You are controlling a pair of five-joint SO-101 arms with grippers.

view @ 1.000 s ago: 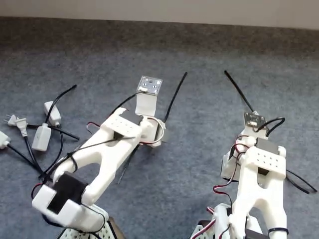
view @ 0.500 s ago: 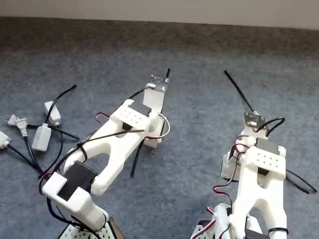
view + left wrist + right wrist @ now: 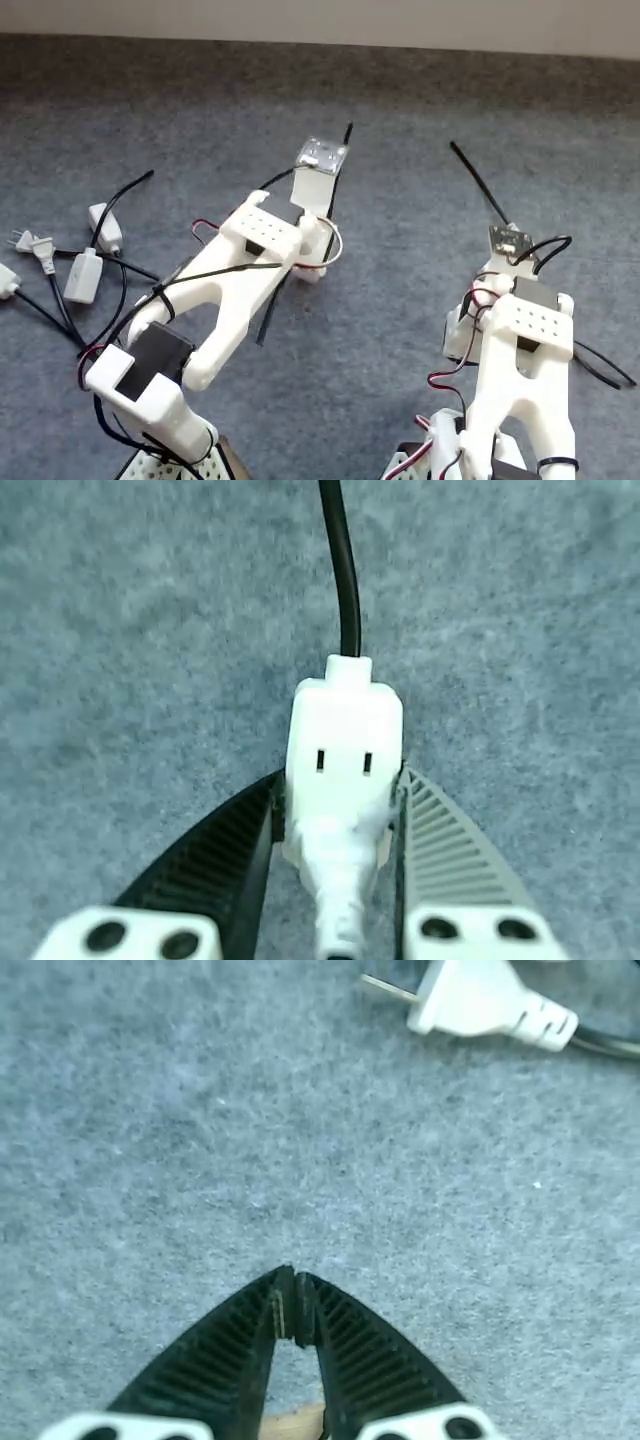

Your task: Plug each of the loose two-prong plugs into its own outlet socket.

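White outlet socket (image 3: 343, 742) sits clamped in your left gripper (image 3: 340, 780) near the centre of the desk (image 3: 420, 110). Loose plugs (image 3: 42, 250) lie at 9 o'clock. Your right gripper (image 3: 296, 1290) is pinched together, empty.

White arms (image 3: 230, 290), black ribbed grippers (image 3: 296, 1322)

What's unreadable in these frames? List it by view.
1. High view: the left arm covers the left end effector and the socket it grips.
2. High view: the right arm covers the right end effector.
3. Right wrist view: plug cut by the top edge.
4. High view: white connector cut by the left edge; type unclear.
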